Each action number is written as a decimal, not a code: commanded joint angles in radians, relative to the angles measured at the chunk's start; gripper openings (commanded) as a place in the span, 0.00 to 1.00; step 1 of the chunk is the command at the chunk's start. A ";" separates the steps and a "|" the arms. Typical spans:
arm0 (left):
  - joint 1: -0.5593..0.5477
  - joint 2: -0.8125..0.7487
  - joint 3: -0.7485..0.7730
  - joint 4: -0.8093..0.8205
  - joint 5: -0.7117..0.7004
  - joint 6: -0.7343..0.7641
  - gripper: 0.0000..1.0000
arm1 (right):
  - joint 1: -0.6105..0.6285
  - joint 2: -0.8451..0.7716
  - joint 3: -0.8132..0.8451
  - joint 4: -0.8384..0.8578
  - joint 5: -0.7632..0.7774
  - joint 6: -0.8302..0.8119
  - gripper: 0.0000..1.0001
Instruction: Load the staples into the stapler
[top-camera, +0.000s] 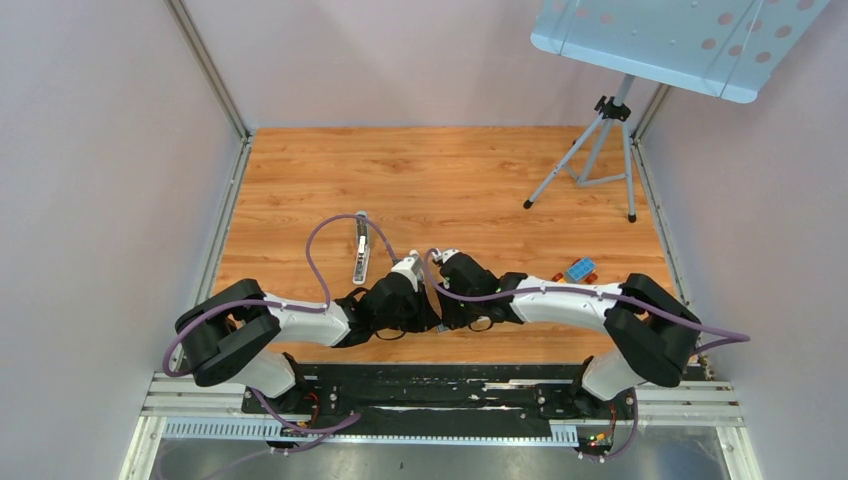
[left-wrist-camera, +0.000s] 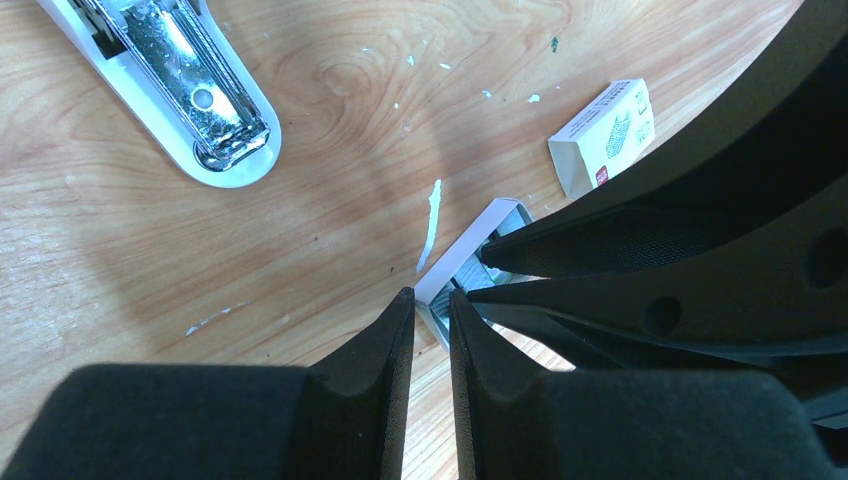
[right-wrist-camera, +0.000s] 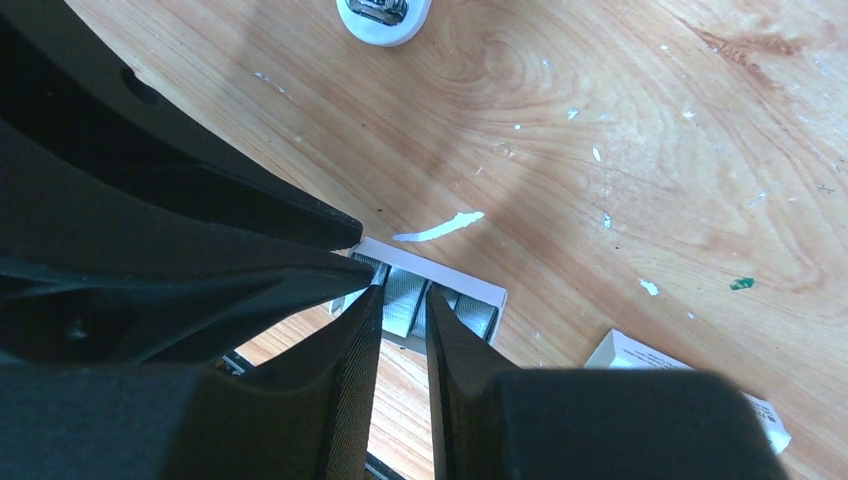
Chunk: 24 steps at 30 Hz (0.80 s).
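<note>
The stapler (top-camera: 360, 255) lies open on the wooden table, its metal channel (left-wrist-camera: 190, 85) facing up. Just right of it both grippers meet over a small white tray (left-wrist-camera: 480, 225) of grey staples (right-wrist-camera: 405, 300). My left gripper (left-wrist-camera: 430, 297) is nearly closed, pinching the tray's near corner wall. My right gripper (right-wrist-camera: 402, 292) reaches into the tray from the other side, its fingertips (right-wrist-camera: 372, 300) narrowly astride one strip of staples. In the top view the tray is hidden under the two grippers (top-camera: 432, 272).
A small white box with a red mark (left-wrist-camera: 605, 135) lies just beyond the tray and also shows in the right wrist view (right-wrist-camera: 650, 360). A blue and orange object (top-camera: 578, 270) sits to the right. A tripod (top-camera: 600, 150) stands at the back right.
</note>
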 joint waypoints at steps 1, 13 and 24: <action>-0.009 0.007 0.006 -0.077 -0.033 0.021 0.20 | 0.009 0.038 0.017 -0.005 -0.021 -0.001 0.26; -0.009 0.023 0.004 -0.067 -0.031 0.021 0.20 | 0.008 -0.033 -0.002 0.014 0.012 -0.001 0.22; -0.008 0.031 -0.002 -0.053 -0.028 0.017 0.20 | 0.009 -0.118 -0.049 0.022 0.058 0.007 0.21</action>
